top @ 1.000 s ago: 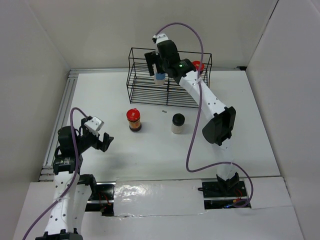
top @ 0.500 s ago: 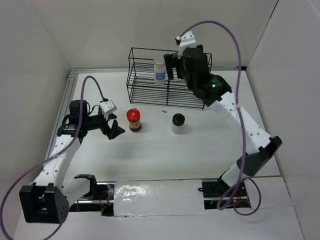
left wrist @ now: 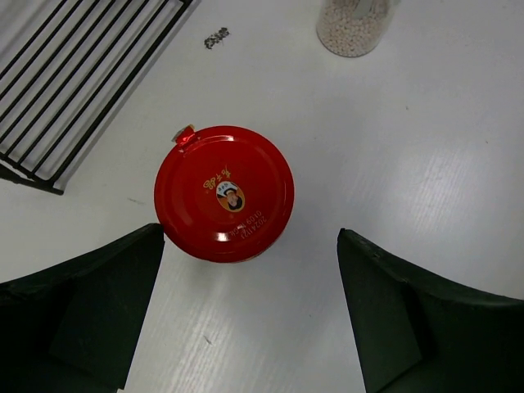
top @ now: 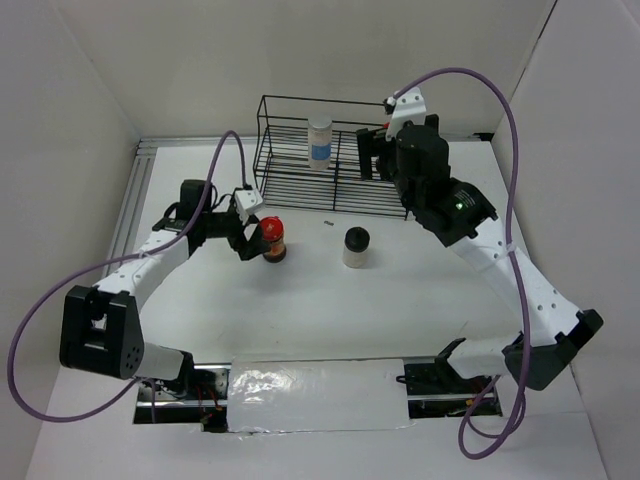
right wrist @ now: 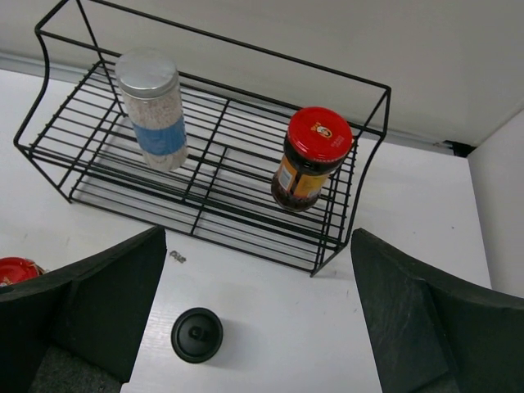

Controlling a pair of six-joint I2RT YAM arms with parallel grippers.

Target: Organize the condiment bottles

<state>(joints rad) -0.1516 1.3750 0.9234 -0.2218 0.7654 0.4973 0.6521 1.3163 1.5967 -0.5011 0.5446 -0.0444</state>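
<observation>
Left gripper (left wrist: 250,241) is low over the table (top: 300,300), jaws spread wide. A red-lidded jar (left wrist: 225,192) stands upright between them, ungripped. Right gripper (right wrist: 258,237) is spread wide too, holding nothing, up near the black wire rack (right wrist: 221,196). Inside the rack stand the silver-capped bottle (right wrist: 153,108) on the left and a second red-lidded jar (right wrist: 313,157) on the right. The black-capped bottle (right wrist: 196,334) stands on the table just in front.

Just ahead of my left gripper (left wrist: 250,246), its fingers (left wrist: 82,311) matt dark plastic, I see a glossy red lid (left wrist: 225,192) on the smooth, faintly shiny white table (left wrist: 426,147). Beyond my right gripper (right wrist: 258,237): a thin black-coated wire rack (right wrist: 237,209) and a dull metallic silver cap (right wrist: 147,72).
</observation>
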